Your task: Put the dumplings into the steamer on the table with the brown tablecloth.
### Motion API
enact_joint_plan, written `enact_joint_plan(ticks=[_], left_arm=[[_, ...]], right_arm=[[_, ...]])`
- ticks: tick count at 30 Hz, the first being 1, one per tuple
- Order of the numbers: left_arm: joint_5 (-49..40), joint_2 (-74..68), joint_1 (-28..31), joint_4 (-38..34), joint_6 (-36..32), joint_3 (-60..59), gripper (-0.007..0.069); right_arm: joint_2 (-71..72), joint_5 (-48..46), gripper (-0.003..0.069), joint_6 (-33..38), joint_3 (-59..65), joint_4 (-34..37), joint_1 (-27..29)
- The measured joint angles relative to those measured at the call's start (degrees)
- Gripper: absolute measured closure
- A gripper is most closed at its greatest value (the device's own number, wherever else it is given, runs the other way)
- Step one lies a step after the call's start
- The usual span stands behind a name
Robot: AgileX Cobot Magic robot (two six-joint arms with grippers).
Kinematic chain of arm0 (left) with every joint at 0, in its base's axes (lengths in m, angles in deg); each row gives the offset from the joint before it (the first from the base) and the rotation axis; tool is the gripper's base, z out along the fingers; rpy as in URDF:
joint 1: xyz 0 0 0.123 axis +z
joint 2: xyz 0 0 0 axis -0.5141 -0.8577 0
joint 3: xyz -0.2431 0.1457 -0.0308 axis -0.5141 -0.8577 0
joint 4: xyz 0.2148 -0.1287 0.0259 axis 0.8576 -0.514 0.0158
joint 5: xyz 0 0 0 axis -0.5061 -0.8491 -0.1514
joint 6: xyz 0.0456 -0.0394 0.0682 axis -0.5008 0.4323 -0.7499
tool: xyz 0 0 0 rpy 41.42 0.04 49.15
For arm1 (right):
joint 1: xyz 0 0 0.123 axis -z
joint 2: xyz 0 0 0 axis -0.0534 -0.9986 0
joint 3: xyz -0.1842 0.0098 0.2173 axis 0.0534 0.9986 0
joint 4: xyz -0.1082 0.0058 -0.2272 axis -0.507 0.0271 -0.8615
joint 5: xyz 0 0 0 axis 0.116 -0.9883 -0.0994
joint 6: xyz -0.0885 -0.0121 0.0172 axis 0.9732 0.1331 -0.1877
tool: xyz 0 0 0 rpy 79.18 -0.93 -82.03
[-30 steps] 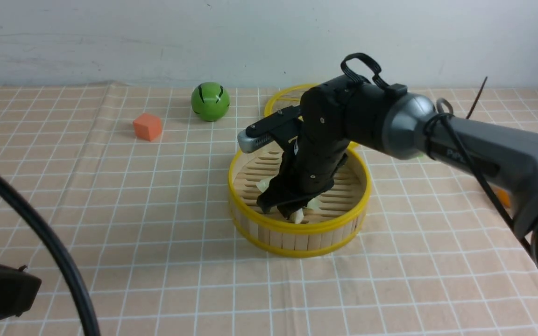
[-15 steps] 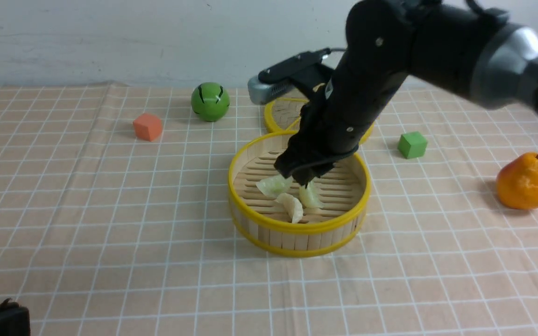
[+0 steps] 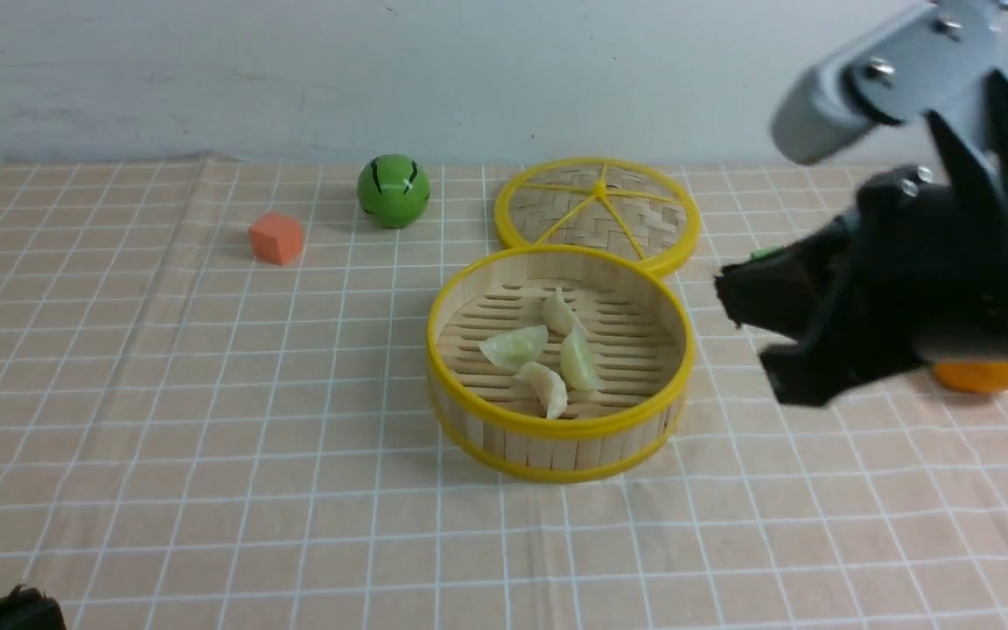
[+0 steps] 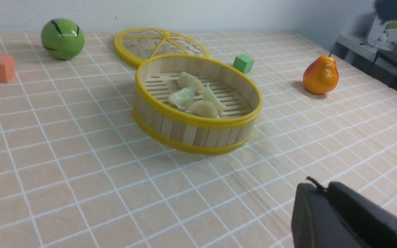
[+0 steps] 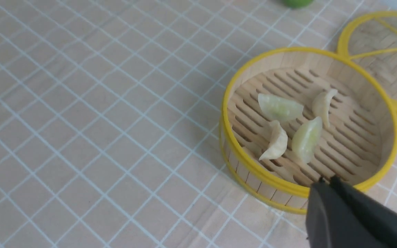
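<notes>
four dumplings (image 3: 514,346) lie clustered inside the yellow-rimmed steamer (image 3: 556,437) on the brown tablecloth (image 3: 206,394).

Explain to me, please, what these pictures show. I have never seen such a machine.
This is a robot with two arms. The front picture looks forward from between the arms; the other two come from cameras on the left and right wrists. On the brown tablecloth stands a bamboo steamer with four dumplings inside, two greenish, two pale. Its woven lid lies behind it. Around are a green ball, an orange cube, a green cube and a pear. Each arm ends in pinching fingers: the left gripper and the right gripper are shut and hold nothing.
</notes>
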Motion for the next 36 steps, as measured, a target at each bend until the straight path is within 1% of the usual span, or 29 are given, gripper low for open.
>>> enact_joint_plan(ticks=[1,2,3,4,10,14,19,26,31,34,36], left_arm=[[-0.46,0.0,0.0,0.0,0.0,-0.18,0.0582],[-0.64,0.0,0.0,0.0,0.0,-0.16,0.0581],[-1.72,0.0,0.0,0.0,0.02,-0.19,0.0577],[-2.09,0.0,0.0,0.0,0.02,-0.19,0.0575],[-3.84,0.0,0.0,0.02,0.02,-0.19,0.0569],[-4.38,0.0,0.0,0.02,0.02,-0.23,0.0568],[-4.45,0.0,0.0,0.02,0.02,-0.23,0.0562],[-4.45,0.0,0.0,0.02,0.02,-0.23,0.0554],[-4.45,0.0,0.0,0.02,0.02,-0.23,0.055],[-4.45,0.0,0.0,0.02,0.02,-0.25,0.0545],[-4.45,0.0,0.0,0.02,0.02,-0.25,0.0542]], right_arm=[[4.91,2.55,0.0679,0.08,4.13,0.96,0.0],[6.28,3.12,0.0679,0.07,5.22,1.23,0.0],[12.38,5.31,0.0679,0.18,9.63,1.86,0.0],[14.93,5.83,0.0679,0.18,11.65,2.02,0.0],[28.99,6.74,0.0679,0.25,18.43,2.14,0.0],[34.15,6.74,0.0678,0.25,20.17,2.14,0.0],[37.34,6.55,0.0676,0.25,20.6,2.14,0.0],[37.69,7.03,0.0671,0.25,20.64,0.33,0.0],[37.85,8.38,0.067,0.25,21.69,0.39,0.0],[39.02,14.49,0.0669,0.25,27.6,-0.03,0.35],[40.84,19.56,0.0669,0.25,33.42,-0.02,1.93]])
